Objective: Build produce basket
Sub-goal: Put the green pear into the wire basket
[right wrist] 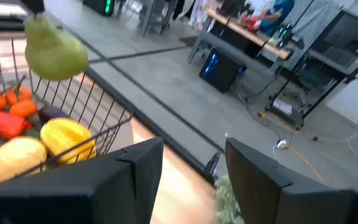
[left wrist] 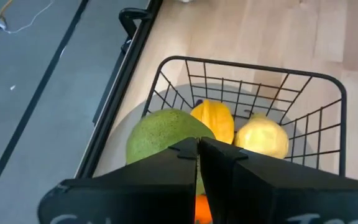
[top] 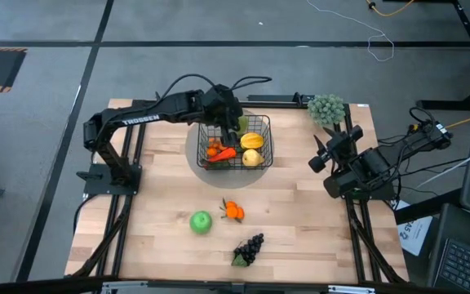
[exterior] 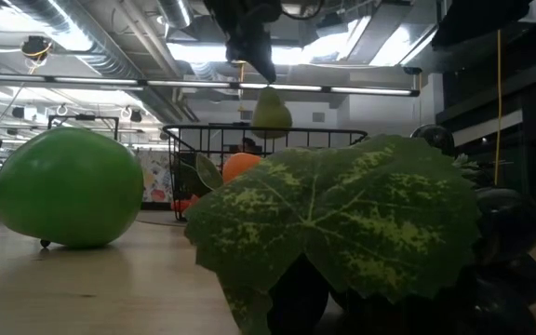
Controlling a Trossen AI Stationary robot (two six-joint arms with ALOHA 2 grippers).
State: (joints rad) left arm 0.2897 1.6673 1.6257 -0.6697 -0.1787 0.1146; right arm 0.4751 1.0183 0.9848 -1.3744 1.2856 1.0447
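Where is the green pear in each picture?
High view: the pear is mostly hidden under the left gripper, over the basket.
Low view: it hangs from the gripper above the basket.
Left wrist view: the big green shape behind the shut fingers.
Right wrist view: it hangs at upper left over the basket.
Shared landmark: the black wire basket.

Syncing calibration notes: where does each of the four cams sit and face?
High: overhead, straight down; both arms, black wire-mesh basket.
Low: tabletop level, behind round green apple; left gripper overhead.
Left wrist: above basket; shut fingers on pale green pear.
Right wrist: table's side, facing basket; open fingers.
Shared: the hanging pear.
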